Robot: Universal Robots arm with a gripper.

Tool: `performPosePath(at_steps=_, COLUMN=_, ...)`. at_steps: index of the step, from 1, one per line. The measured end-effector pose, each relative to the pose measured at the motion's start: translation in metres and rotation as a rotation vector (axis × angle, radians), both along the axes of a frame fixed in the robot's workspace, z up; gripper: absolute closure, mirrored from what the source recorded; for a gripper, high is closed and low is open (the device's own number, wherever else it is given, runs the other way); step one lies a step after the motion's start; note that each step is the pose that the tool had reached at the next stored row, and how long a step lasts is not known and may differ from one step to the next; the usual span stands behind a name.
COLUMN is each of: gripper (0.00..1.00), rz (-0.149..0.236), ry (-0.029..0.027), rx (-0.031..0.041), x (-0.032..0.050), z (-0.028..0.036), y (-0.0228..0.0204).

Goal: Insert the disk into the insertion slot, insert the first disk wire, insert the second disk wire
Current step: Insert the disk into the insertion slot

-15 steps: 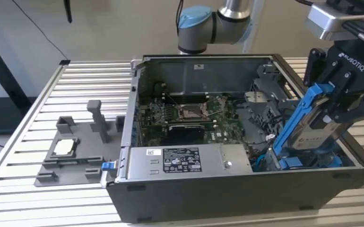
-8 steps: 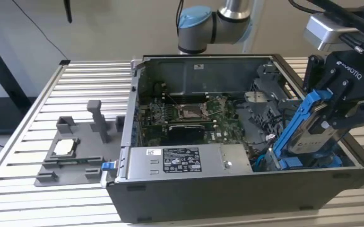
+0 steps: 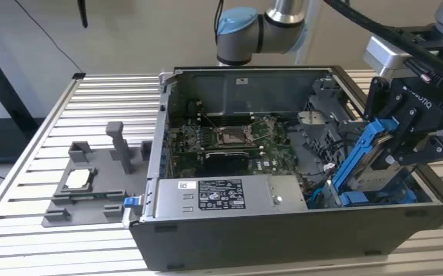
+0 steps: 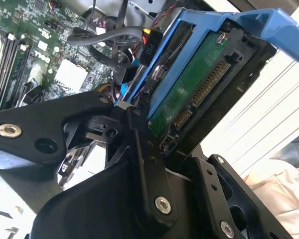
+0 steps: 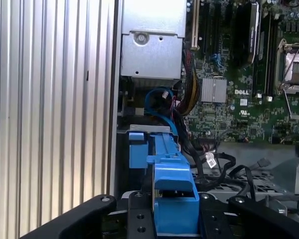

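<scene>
**Exterior view:** one disk (image 3: 374, 172) stands tilted in the near corner of one open case (image 3: 283, 241), on the exterior view's right. The case sits on the counter (image 3: 99, 98). One pincer (image 3: 396, 150) pinches the disk.

**Second wrist view:** the disk's circuit board (image 4: 199, 84) is exposed. The disk is judged rigid, fairly heavy and shock-sensitive. Hold it by the carrier rails, never by the board.

**First wrist view:** the blue carrier (image 5: 174, 199) sits clamped between the fingers.
</scene>
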State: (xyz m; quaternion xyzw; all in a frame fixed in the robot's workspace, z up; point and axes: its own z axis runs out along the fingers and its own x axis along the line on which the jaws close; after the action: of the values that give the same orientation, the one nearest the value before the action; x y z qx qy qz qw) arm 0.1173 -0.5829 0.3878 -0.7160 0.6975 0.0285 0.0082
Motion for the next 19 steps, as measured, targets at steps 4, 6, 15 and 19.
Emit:
performPosePath(at_steps=4, gripper=0.67, rz=0.000, ry=-0.0009, rx=0.0000, x=0.0000, z=-0.0019, y=0.0000)
performPosePath(at_steps=6, gripper=0.67, rz=0.000, ry=-0.0009, rx=0.0000, x=0.0000, z=-0.0020, y=0.0000)
performPosePath(at_steps=15, gripper=0.47, rz=0.001, ry=-0.0009, rx=0.0001, x=0.0000, z=-0.0020, y=0.0000)
performPosePath(at_steps=19, gripper=0.47, rz=0.001, ry=0.0002, rx=-0.0004, x=0.0000, z=-0.0017, y=0.0001)
